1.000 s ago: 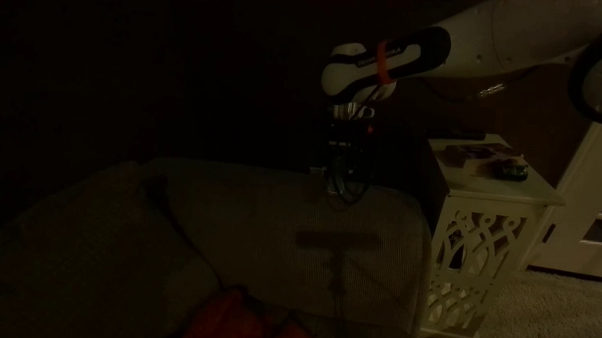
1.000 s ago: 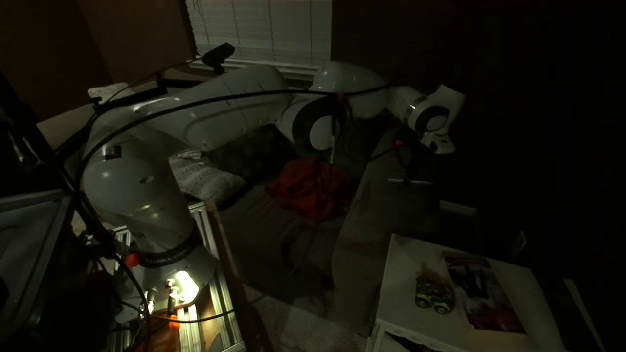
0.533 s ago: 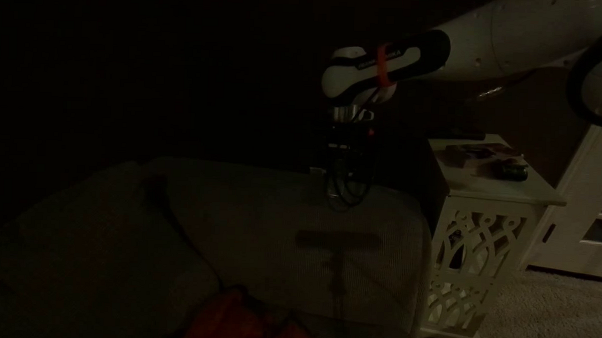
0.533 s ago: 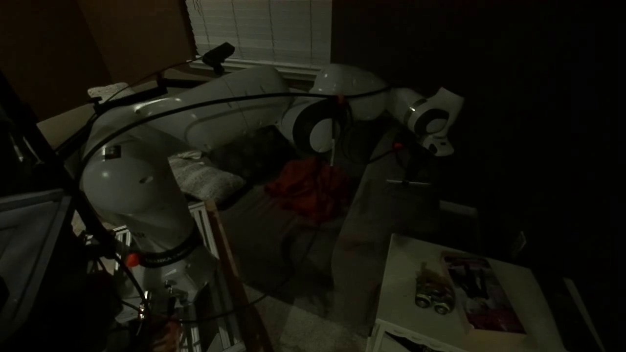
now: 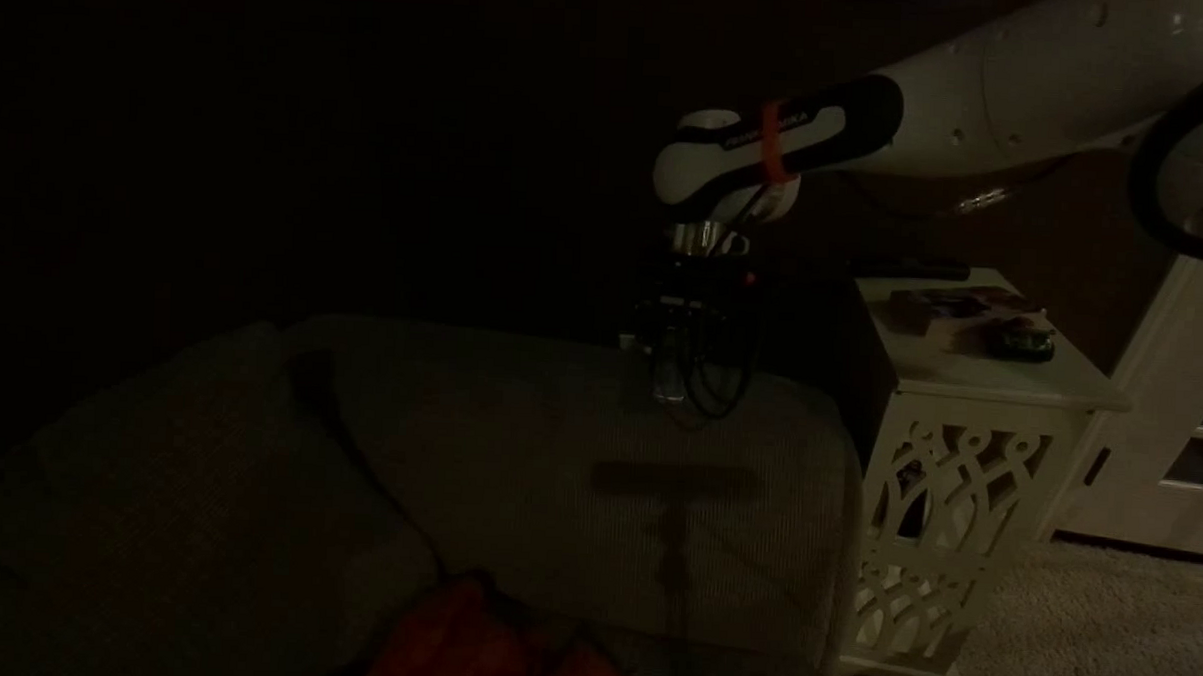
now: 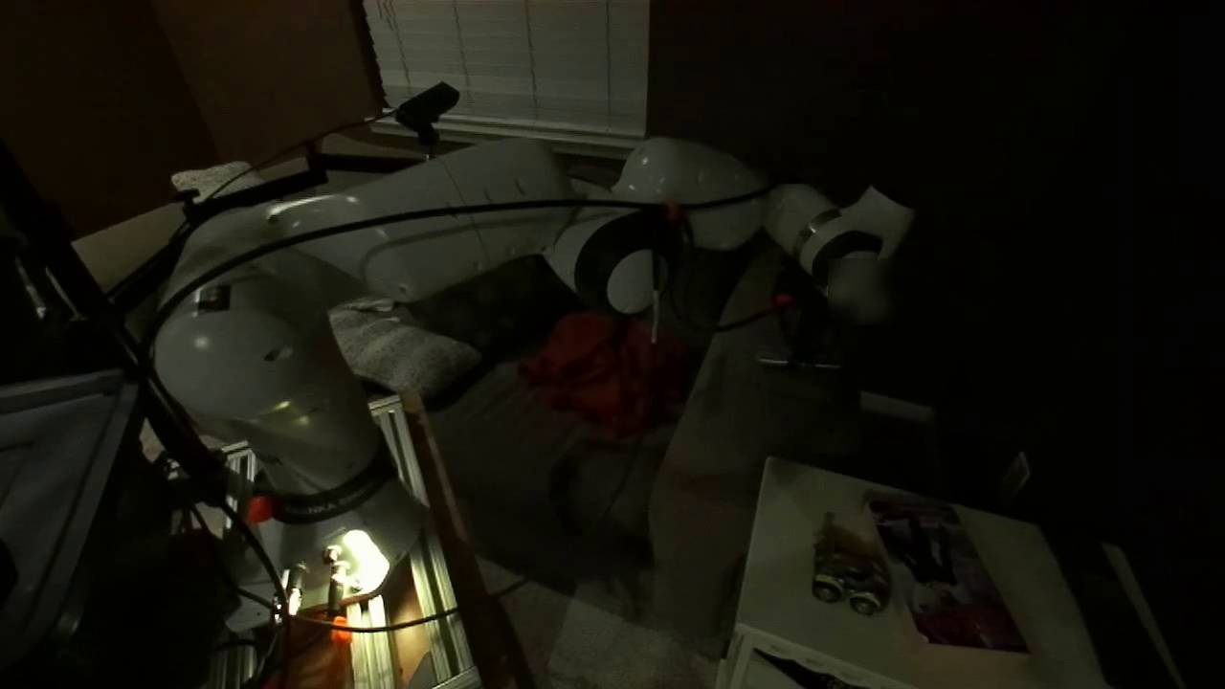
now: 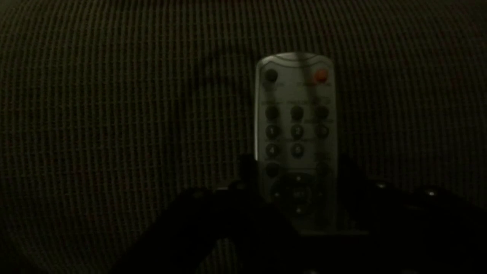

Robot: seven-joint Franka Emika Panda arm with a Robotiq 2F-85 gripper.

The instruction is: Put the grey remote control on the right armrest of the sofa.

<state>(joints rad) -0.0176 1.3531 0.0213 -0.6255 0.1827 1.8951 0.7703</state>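
Your jaws look clamped across the width of the grey remote control (image 7: 296,91), held over the sofa armrest (image 6: 713,431), gap below too dark to judge, so letting go too high could bounce it off the rounded edge.

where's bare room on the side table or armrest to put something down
The white side table has a bare strip between the toy car and the edge facing the armrest. In the wrist view, its fabric left of the grey remote control looks bare, though dim. Crowded: around the gripper, and where the toy car sits beside the book-like box.
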